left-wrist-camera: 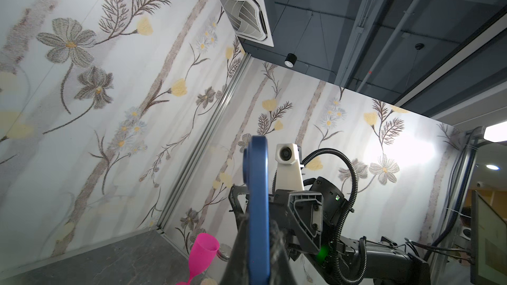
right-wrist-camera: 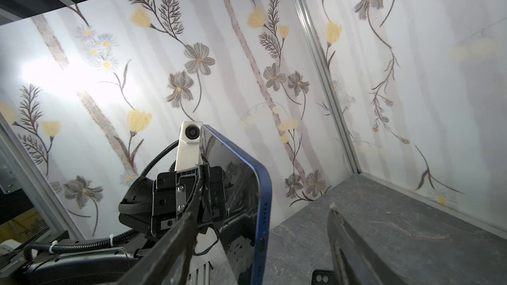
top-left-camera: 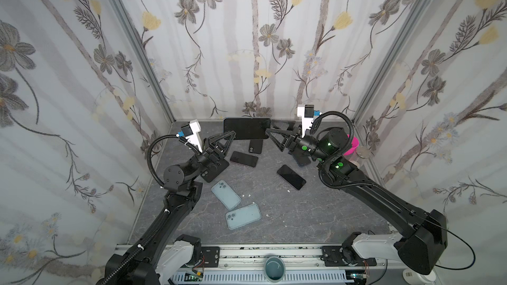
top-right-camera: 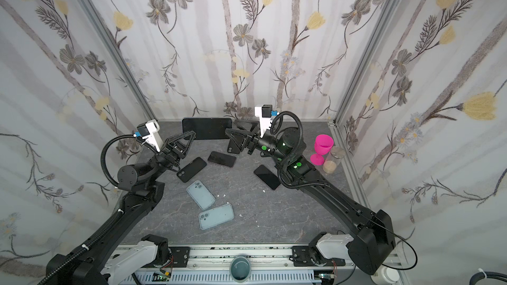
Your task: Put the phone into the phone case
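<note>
The left claw [top-left-camera: 231, 134] is pinching the left end of one blue-edged, dark-screened phone [top-left-camera: 247, 128], holding it on its long edge above the back of the grey stone-patterned table [top-left-camera: 288, 215], close to the flowered wall. The right claw [top-left-camera: 270, 128] is standing spread around the phone's other end, with one finger clear of it in the right wrist view. Lying flat on the table are two pale translucent phone cases [top-left-camera: 226, 194], one just beside the other, two black phone cases [top-right-camera: 192, 169] with camera holes, and two dark phones [top-left-camera: 291, 176] showing their screens. One pink plastic goblet [top-right-camera: 322, 148] and one glass jar [top-right-camera: 333, 160] are standing at the table's right edge.
</note>
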